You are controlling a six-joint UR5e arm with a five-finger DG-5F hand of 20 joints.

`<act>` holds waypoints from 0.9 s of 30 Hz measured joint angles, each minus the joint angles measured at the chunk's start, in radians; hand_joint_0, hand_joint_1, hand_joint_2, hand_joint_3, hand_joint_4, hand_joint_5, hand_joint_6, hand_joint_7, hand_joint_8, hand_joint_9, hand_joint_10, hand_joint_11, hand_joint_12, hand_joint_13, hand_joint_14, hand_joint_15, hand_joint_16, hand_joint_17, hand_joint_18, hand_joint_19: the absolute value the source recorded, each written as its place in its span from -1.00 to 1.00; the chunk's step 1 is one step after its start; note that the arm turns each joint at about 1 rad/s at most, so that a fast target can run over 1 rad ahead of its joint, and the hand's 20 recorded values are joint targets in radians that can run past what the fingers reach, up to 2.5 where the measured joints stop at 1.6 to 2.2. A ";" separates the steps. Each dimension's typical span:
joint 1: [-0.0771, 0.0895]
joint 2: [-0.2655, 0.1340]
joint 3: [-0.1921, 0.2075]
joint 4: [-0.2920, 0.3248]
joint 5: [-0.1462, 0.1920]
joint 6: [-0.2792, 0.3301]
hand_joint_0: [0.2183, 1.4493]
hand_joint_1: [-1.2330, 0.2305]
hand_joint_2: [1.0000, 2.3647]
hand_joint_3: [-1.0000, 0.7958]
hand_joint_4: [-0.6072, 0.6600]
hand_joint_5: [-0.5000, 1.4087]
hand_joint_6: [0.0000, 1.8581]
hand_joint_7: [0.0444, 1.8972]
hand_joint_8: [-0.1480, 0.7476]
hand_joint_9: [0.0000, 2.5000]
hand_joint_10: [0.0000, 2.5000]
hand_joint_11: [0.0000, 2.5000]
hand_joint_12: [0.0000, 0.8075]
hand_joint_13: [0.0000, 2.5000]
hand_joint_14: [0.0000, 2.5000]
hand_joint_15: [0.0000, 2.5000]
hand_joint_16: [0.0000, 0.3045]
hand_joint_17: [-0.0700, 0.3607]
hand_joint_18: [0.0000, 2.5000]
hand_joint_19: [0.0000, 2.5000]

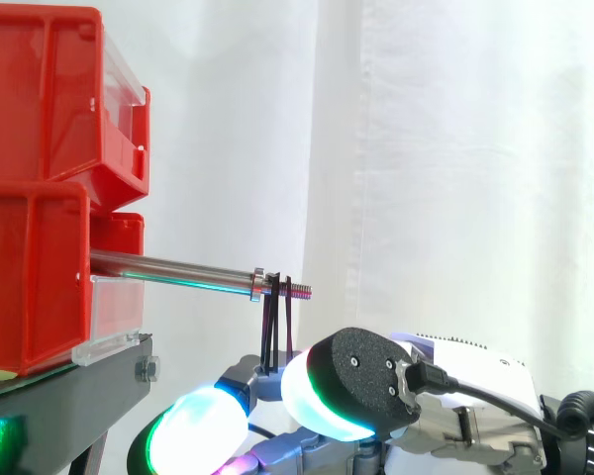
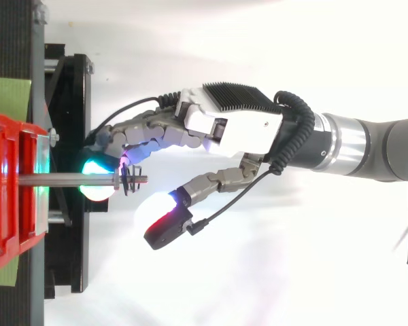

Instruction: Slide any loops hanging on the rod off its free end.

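A metal rod (image 1: 178,269) sticks out to the right from between the red bins, and its free end (image 1: 303,291) is threaded. Thin black loops (image 1: 277,327) hang from the rod just past a small nut, close to that end. In the top view the loops (image 2: 128,182) sit near the tip of the rod (image 2: 68,180). My hand (image 2: 238,129) reaches in from the right with relaxed fingers (image 2: 132,132) just beside the loops. The thumb (image 2: 164,221) stands apart on the rod's other side. In the side view the hand (image 1: 465,416) lies below the rod, hiding the loops' lower ends.
Stacked red bins (image 1: 40,99) stand at the left on a black stand (image 2: 75,102). A clear bin front (image 1: 114,317) sits under the rod's base. A green mat (image 2: 7,95) lies beside the bins. A white curtain hangs behind.
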 measured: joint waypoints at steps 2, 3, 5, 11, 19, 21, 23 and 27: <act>0.000 0.000 0.003 0.006 -0.006 -0.002 -0.39 -0.08 -0.99 -0.38 0.38 -0.65 -0.46 -0.01 -0.04 -0.38 -1.00 -0.83 -0.19 -0.60 -1.00 -0.96 -0.71 -0.21 -0.55 -0.71; 0.000 0.000 0.004 0.009 -0.009 -0.003 -0.39 -0.08 -0.99 -0.38 0.40 -0.65 -0.46 -0.01 -0.04 -0.38 -1.00 -0.83 -0.19 -0.60 -1.00 -0.96 -0.71 -0.21 -0.55 -0.70; 0.000 0.000 0.009 0.014 -0.016 -0.003 -0.39 -0.08 -0.99 -0.38 0.39 -0.65 -0.46 0.00 -0.04 -0.38 -1.00 -0.83 -0.19 -0.60 -1.00 -0.95 -0.71 -0.21 -0.54 -0.71; -0.002 0.000 0.014 0.020 -0.025 -0.003 -0.39 -0.08 -0.99 -0.38 0.41 -0.64 -0.46 0.01 -0.04 -0.37 -1.00 -0.83 -0.20 -0.59 -1.00 -0.96 -0.71 -0.21 -0.54 -0.70; -0.008 0.000 0.014 0.022 -0.026 0.001 -0.39 -0.08 -0.99 -0.38 0.42 -0.63 -0.46 0.03 -0.03 -0.36 -1.00 -0.82 -0.21 -0.60 -1.00 -0.96 -0.71 -0.22 -0.54 -0.71; -0.010 0.000 0.014 0.023 -0.026 0.002 -0.39 -0.08 -0.99 -0.38 0.42 -0.63 -0.46 0.03 -0.03 -0.35 -1.00 -0.83 -0.22 -0.60 -1.00 -0.96 -0.71 -0.22 -0.54 -0.71; -0.013 0.000 0.015 0.028 -0.028 0.003 -0.39 -0.07 -0.99 -0.38 0.42 -0.63 -0.46 0.03 -0.03 -0.35 -1.00 -0.82 -0.22 -0.60 -1.00 -0.96 -0.71 -0.22 -0.54 -0.71; -0.024 0.000 0.015 0.042 -0.041 0.011 -0.39 -0.07 -0.99 -0.38 0.43 -0.63 -0.46 0.04 -0.04 -0.35 -1.00 -0.82 -0.22 -0.60 -1.00 -0.96 -0.71 -0.22 -0.54 -0.70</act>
